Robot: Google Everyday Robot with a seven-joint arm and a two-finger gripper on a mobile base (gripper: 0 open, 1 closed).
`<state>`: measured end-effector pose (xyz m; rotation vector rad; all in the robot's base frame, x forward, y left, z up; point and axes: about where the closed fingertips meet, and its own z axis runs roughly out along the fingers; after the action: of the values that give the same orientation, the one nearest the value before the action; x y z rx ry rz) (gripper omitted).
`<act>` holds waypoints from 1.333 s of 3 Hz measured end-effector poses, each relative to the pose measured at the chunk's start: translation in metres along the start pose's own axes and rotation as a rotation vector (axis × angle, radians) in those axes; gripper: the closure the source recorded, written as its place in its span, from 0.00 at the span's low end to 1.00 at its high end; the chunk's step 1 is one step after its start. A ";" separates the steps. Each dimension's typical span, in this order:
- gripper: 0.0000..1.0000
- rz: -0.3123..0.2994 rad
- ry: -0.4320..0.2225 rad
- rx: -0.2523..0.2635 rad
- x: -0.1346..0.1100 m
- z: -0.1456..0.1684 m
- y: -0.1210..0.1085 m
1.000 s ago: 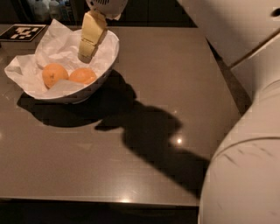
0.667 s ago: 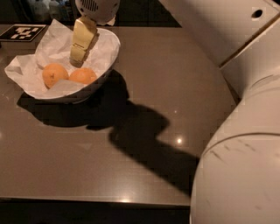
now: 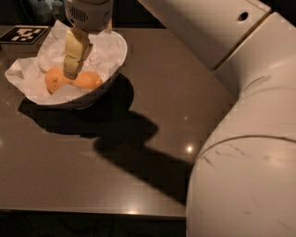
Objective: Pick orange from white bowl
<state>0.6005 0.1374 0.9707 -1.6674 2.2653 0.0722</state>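
The gripper [image 3: 70,71] pointed straight down at the far upper left of the view, directly beneath the round grey wrist [image 3: 89,14]. To its right the white arm [image 3: 208,34] slanted back to a bulky link [image 3: 245,180] in the near right corner

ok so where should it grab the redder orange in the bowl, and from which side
Probably across the widest middle of the orange, coming straight down: it is round and smooth and sits low in the white bowl, whose sloping wall blocks a sideways approach. The paler fruit lies close beside it. The end effector hangs over the gap between them.
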 end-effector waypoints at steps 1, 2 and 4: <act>0.00 -0.010 0.012 -0.024 -0.011 0.011 -0.001; 0.16 -0.009 0.005 -0.069 -0.019 0.023 -0.006; 0.25 -0.010 -0.009 -0.168 -0.027 0.052 -0.006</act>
<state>0.6249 0.1721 0.9304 -1.7569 2.2997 0.2743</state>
